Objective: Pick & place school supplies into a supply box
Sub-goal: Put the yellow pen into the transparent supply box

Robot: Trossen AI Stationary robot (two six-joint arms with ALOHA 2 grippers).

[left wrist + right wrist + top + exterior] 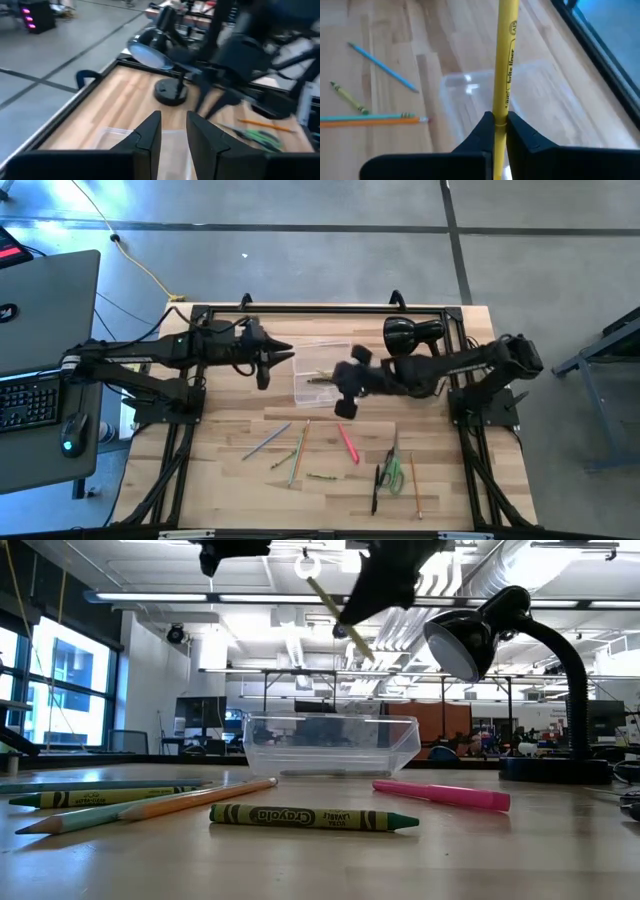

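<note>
Pinching a yellow pen, the right pincer hangs above the clear supply box; the left pincer waits spread beside it.

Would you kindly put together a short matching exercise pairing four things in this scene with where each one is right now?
Things:
1. yellow pen
2. supply box
3. green crayon
4. desk lamp

Places:
A. lying on the table nearest the low camera
B. standing at the table's far right corner
C. held in the right claw above the box
D. resting on the table under the raised pen

Pairs: 1-C, 2-D, 3-A, 4-B
</note>
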